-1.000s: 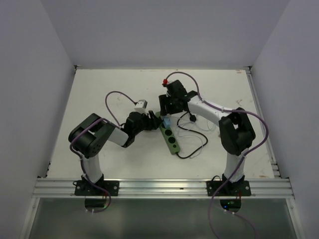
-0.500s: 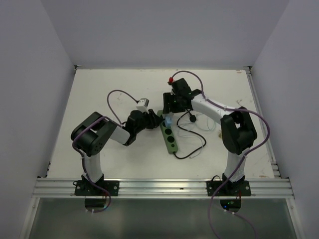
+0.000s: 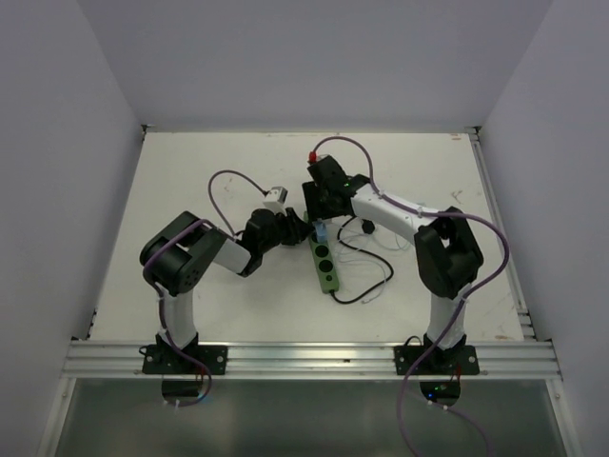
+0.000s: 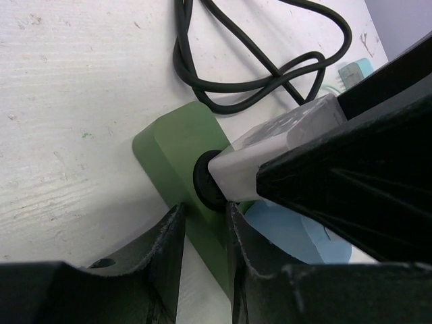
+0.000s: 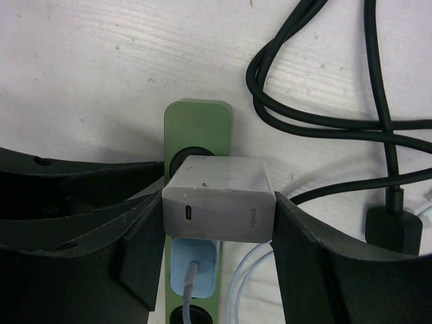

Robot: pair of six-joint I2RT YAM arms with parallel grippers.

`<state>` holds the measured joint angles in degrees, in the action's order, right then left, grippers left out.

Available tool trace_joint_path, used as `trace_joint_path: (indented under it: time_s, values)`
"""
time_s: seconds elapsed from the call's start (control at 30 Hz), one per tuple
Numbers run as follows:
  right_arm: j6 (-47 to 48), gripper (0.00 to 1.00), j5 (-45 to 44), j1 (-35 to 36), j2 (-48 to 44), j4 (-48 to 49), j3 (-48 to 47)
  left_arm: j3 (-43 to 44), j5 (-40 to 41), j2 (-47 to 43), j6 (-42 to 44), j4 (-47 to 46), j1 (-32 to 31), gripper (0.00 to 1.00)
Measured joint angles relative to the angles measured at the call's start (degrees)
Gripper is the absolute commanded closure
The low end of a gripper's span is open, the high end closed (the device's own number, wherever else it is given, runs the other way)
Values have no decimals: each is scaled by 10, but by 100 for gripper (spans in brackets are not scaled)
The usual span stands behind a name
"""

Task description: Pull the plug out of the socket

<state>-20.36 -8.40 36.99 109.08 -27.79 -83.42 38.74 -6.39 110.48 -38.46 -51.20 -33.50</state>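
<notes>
White plug [image 4: 270,145] out of end outlet [image 4: 202,183] of green socket [image 4: 172,152]; left hand [image 4: 204,214] fingertips flank outlet; black cord [image 4: 256,94] looped beyond.

Bright even light, seemingly from above, soft faint shadows, wrist close-ups sharp, overhead view coarser.

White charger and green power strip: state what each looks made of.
The white charger: likely hard plastic, smooth satin finish with soft sheen, moulded rounded edges, faint scuff specks. The green power strip: probably moulded plastic, matte even colour, rounded corners; painted metal cannot be excluded.

Left gripper [image 4: 202,229], right gripper [image 5: 221,221] crowd plug [image 5: 219,192], socket [image 5: 199,121]; cord [image 4: 179,40] loops beside.
</notes>
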Motion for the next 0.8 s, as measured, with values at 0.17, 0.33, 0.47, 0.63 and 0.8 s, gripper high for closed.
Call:
trace_joint_path:
  time_s: [0.17,0.33,0.47,0.63,0.8]
  values:
    - [3,100,-87,38,28,-46,-49,1,2,0,0,2,-3,79]
    - [-4,100,-114,43,31,-53,-53,13,17,2,1,16,-13,80]
    - [-8,100,-97,34,29,-51,-49,17,23,3,1,21,-16,80]
    - [-35,99,11,-25,-10,5,16,21,25,3,1,22,-18,80]
    - [-70,98,130,-85,-27,52,62,27,32,6,1,22,-19,80]
